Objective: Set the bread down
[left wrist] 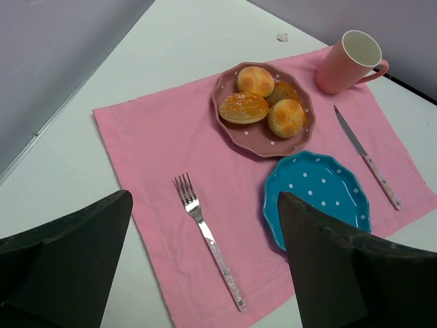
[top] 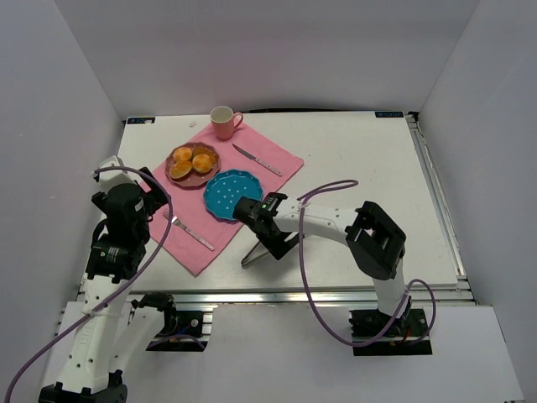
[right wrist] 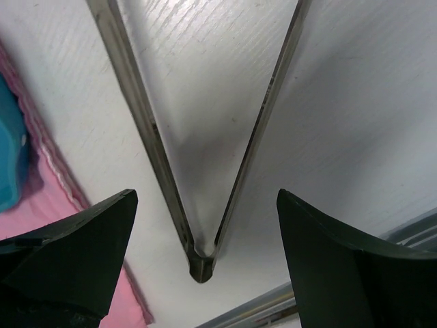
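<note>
Four golden-orange bread rolls [top: 191,162] lie on a maroon dotted plate [top: 210,175] at the back of a pink placemat; they also show in the left wrist view [left wrist: 243,107]. A blue dotted plate [top: 225,195] with nothing on it sits just in front of them and also shows in the left wrist view [left wrist: 317,195]. Metal tongs [top: 250,256] lie open in a V on the bare table, hinge toward the near edge [right wrist: 200,263]. My right gripper [top: 267,225] hovers right over the tongs, open and empty [right wrist: 205,198]. My left gripper [top: 155,195] is open and empty above the fork [left wrist: 205,198].
A fork [left wrist: 208,246] lies on the placemat's [top: 273,172] left part and a knife [left wrist: 367,160] on its right. A pink cup [top: 223,122] stands at the mat's far edge. The table's near metal rail [top: 277,294] runs close in front of the tongs.
</note>
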